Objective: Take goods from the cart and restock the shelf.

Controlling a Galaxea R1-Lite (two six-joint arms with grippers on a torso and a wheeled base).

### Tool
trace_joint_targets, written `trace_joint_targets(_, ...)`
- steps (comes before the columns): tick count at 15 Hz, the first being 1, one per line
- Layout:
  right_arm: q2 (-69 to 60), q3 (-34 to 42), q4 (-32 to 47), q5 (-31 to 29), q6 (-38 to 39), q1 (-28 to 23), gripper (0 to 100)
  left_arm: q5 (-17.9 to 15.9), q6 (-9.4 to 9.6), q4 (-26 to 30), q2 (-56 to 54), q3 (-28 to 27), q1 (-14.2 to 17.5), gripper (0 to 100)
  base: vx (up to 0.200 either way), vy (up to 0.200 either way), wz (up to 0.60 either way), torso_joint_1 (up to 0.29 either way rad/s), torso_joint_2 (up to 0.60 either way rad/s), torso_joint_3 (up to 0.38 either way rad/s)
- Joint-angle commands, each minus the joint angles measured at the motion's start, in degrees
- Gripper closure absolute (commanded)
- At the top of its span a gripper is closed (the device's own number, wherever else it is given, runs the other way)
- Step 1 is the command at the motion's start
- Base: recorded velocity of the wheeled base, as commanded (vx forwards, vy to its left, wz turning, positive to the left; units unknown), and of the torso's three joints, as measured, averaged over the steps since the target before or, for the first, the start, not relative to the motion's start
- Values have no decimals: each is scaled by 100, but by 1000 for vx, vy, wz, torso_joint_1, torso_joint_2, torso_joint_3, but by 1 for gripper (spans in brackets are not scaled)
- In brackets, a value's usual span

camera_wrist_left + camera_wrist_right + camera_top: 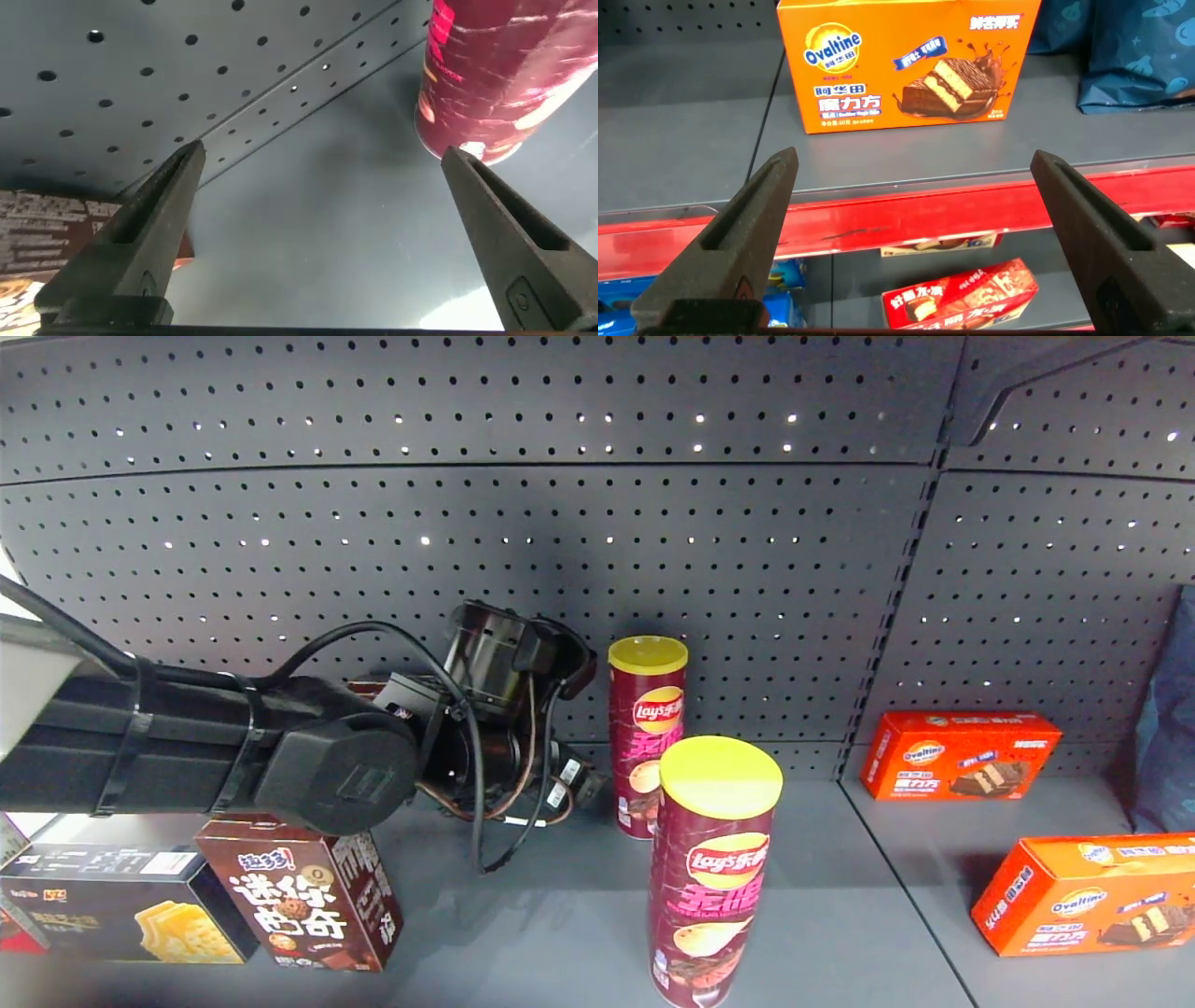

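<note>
You see a round logo over large characters on the back tube (646,737) and on the front tube (714,877) at its five o'clock. White characters mark the brown box (308,896) at eight o'clock. Oval logos mark the far orange box (957,756) at three and the near orange box (1088,891) at four.

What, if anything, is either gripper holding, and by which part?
Nothing. The left gripper is open and empty near the rear maroon yellow-lidded chip can; the right gripper is open and empty.

Maroon, yellow-lidded chip cans (714,877), orange boxes (957,754), brown box (308,896), dark grey hole-dotted pegboard (560,551).
</note>
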Motion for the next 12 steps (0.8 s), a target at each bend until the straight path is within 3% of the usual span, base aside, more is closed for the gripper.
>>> trace_joint_targets(1, 9, 0, -1, 6, -1, 0, 0, 2, 4, -100, 179, -21, 27, 0, 0, 0, 0, 0, 0, 0)
trace_joint_targets(12, 9, 0, -1, 6, -1, 0, 0, -7, -32, -197, 610, -381, 0, 0, 0, 0, 0, 0, 0, 0)
